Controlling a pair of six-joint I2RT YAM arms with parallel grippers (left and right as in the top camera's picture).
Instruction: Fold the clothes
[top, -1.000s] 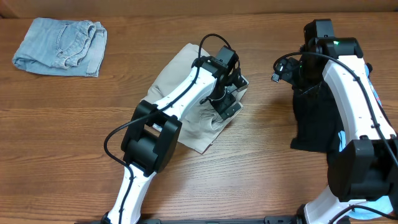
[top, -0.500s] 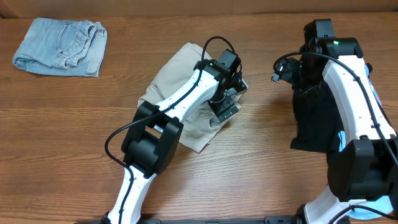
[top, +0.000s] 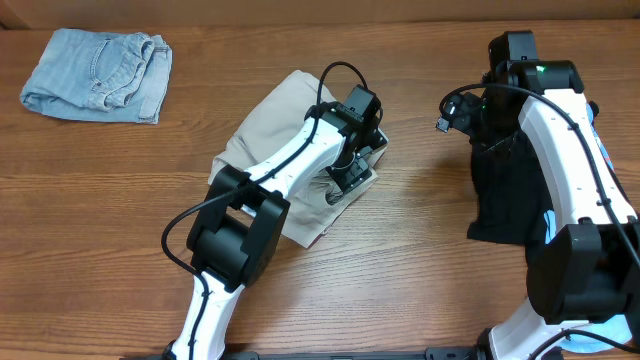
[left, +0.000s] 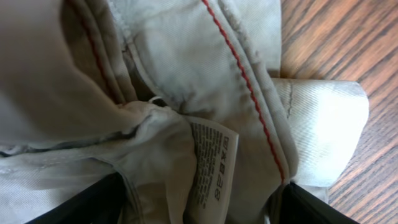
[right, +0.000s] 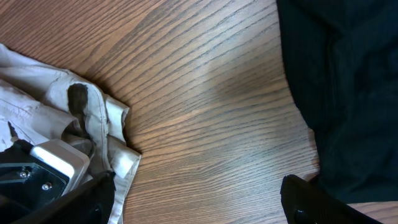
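In the middle of the overhead view lay the khaki shorts (top: 275, 120), rumpled on the table (top: 420, 260), and my left claw (top: 352, 172) sat low over their right edge. In the left wrist view my fingers (left: 81, 205) showed in the two bottom corners, wide apart, with bunched cloth and a care label (left: 211, 165) between them. I could not see the cloth pinched, so I counted nothing as held.

My right claw (right: 199, 199), on the right of the overhead view, stood wide and empty over bare wood, beside the black garment (top: 500, 200). The denim shorts (top: 98, 75) lay in the upper left, well apart.

I judged the khaki soft, light and limp: it would sag and drag, yet could slide nearly as one piece. The doubled seam with the red stitching (left: 242, 81) looked thicker and firmer, so I reckoned that edge the place to take hold, deep enough to catch every layer, not the label alone.
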